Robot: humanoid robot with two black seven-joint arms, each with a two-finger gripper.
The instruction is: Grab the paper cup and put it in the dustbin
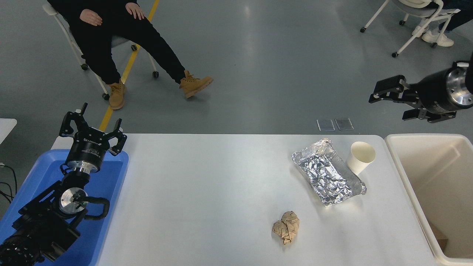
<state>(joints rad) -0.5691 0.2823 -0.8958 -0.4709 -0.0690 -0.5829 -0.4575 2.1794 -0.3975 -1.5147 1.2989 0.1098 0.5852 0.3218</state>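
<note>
The white paper cup (360, 156) stands upright near the table's far right edge, right beside the foil tray. The beige dustbin (406, 173) sits just right of the table. My right gripper (386, 103) hangs open in the air above and right of the cup, fingers pointing left, holding nothing. My left gripper (92, 127) is parked open over the blue tray at the lower left.
A crinkled silver foil tray (328, 173) lies left of the cup. A crumpled brown paper ball (286, 227) rests nearer the front. A blue plastic tray (107, 177) sits at the left edge. A person (111, 33) sits on a chair beyond the table.
</note>
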